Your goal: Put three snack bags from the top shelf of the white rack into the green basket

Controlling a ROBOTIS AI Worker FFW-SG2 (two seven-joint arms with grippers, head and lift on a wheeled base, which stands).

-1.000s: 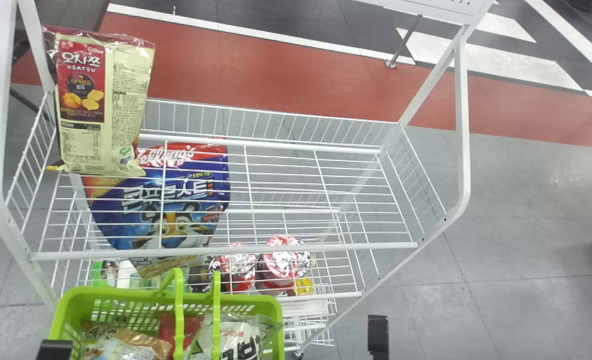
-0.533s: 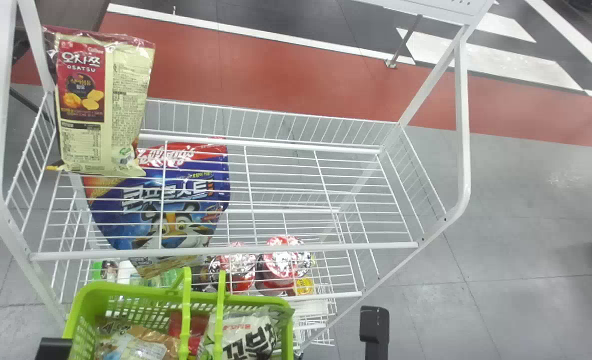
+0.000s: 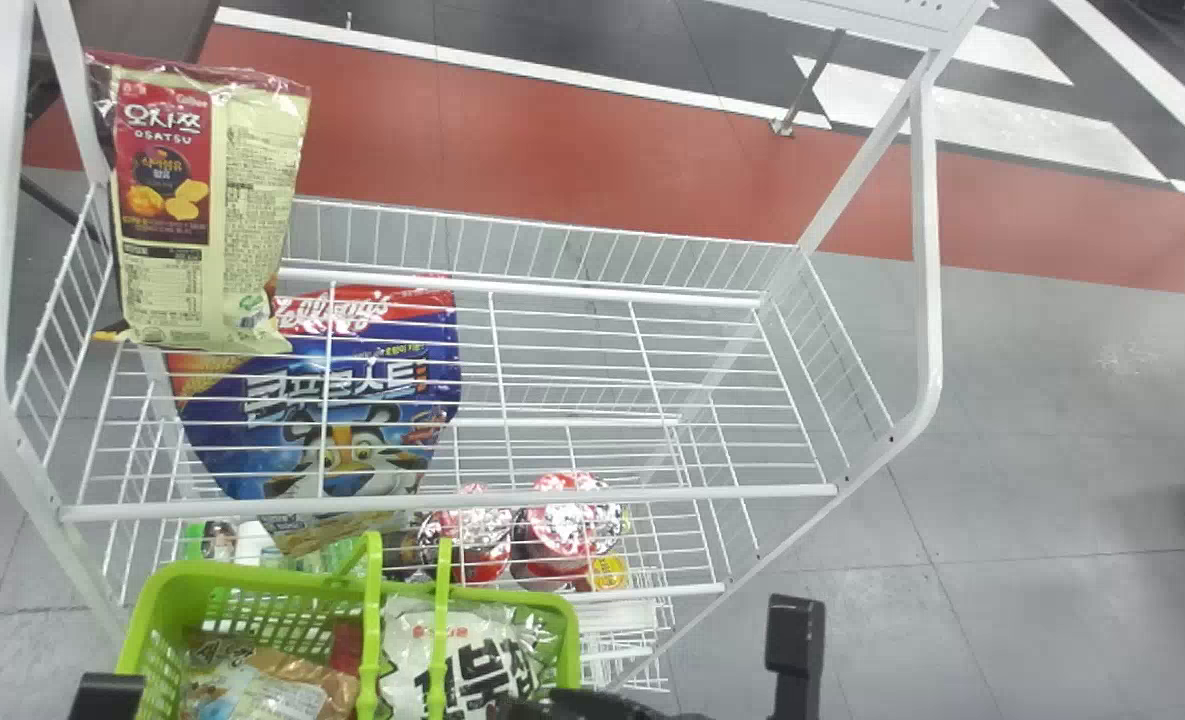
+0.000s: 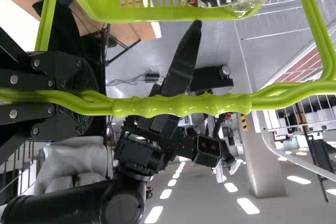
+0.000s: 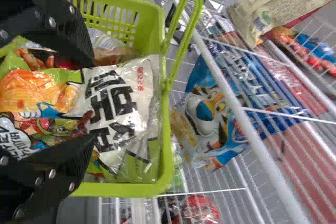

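The white snack bag lies in the green basket, on its right side. It has a shiny, crinkled film and large black letters with small red print; the right wrist view shows also an orange picture, a cartoon figure and green patches on it. Beside it is a red bag, and at the basket's left a brown bag with a pale label.

The right gripper is over the basket. In the right wrist view its 2 fingers are spread apart above the white snack bag, so the hand is released. The left gripper grasps the green handle of the basket, which passes between its 2 fingers.

At the left end of the top shelf stands a cream snack bag, tall, with a dark red panel and a wrinkled upper edge.
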